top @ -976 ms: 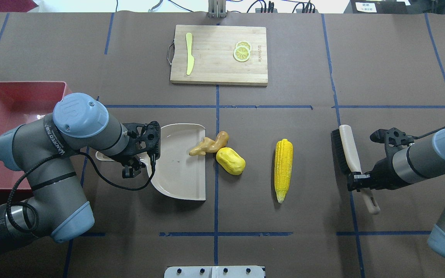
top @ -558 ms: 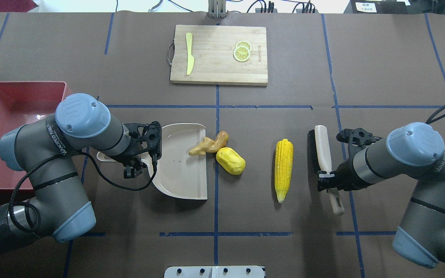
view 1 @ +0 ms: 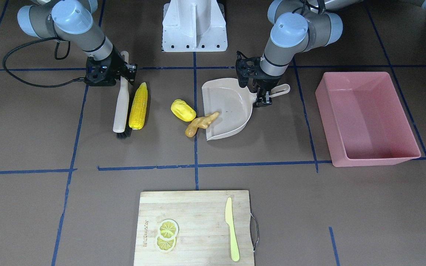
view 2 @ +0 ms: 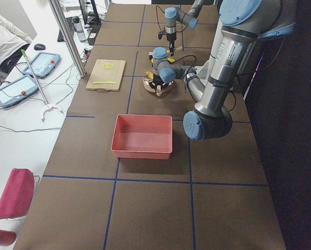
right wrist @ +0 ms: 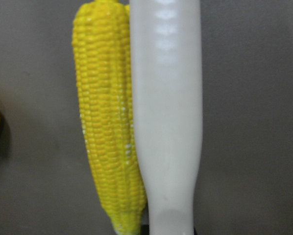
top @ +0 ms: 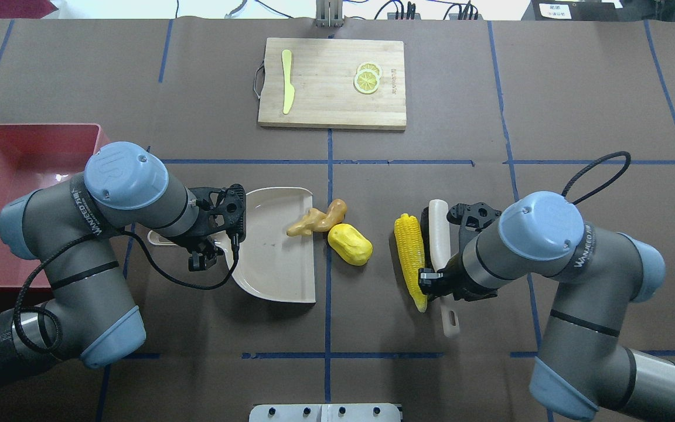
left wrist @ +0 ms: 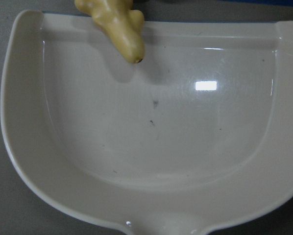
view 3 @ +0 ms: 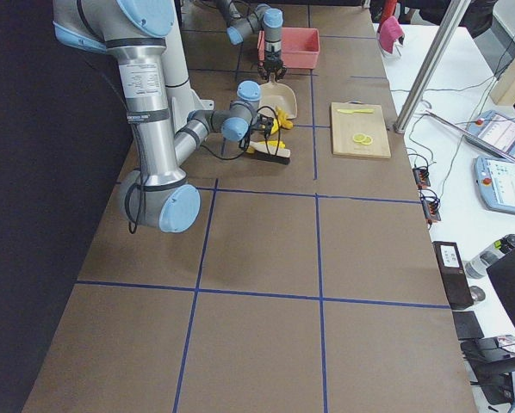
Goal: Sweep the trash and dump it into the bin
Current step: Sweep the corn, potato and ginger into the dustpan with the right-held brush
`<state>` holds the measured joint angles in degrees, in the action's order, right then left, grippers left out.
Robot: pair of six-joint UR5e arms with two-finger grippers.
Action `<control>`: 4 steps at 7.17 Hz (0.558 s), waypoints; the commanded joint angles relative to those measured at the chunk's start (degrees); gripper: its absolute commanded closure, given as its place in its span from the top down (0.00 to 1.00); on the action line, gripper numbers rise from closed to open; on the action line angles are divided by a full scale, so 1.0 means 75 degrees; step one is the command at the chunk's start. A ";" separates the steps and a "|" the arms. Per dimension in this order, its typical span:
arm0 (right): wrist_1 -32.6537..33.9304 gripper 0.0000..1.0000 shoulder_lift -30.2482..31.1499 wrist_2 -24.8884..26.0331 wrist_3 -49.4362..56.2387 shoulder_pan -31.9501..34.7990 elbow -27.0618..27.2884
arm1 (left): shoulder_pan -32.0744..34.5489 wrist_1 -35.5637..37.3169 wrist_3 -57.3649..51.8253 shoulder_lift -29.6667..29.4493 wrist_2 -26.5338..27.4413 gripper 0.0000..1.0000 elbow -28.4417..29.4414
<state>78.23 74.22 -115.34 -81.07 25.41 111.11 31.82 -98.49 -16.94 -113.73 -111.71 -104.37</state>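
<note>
Pinching brush (top: 438, 231), right gripper (top: 441, 280), left gripper (top: 204, 241) clamping dustpan (top: 273, 261), three trash pieces (top: 349, 244), one bin (view 1: 375, 159)

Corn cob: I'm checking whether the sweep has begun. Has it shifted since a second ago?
Yes. In the overhead view the corn cob has slid left, toward the centre blue tape line and the dustpan, with the brush against it.

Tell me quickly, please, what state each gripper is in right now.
Left gripper: closed, holding the dustpan by its handle.
Right gripper: closed, holding the brush by its handle.
</note>
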 commanded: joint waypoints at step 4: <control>0.0480 0.00 -0.1222 0.0227 -0.0358 -0.0353 -0.0681 | 0.0000 -0.0004 0.0032 0.0000 -0.0012 0.03 -0.0017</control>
<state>81.71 66.77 -113.68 -83.16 22.99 106.85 31.88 -98.52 -16.71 -113.73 -111.73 -104.48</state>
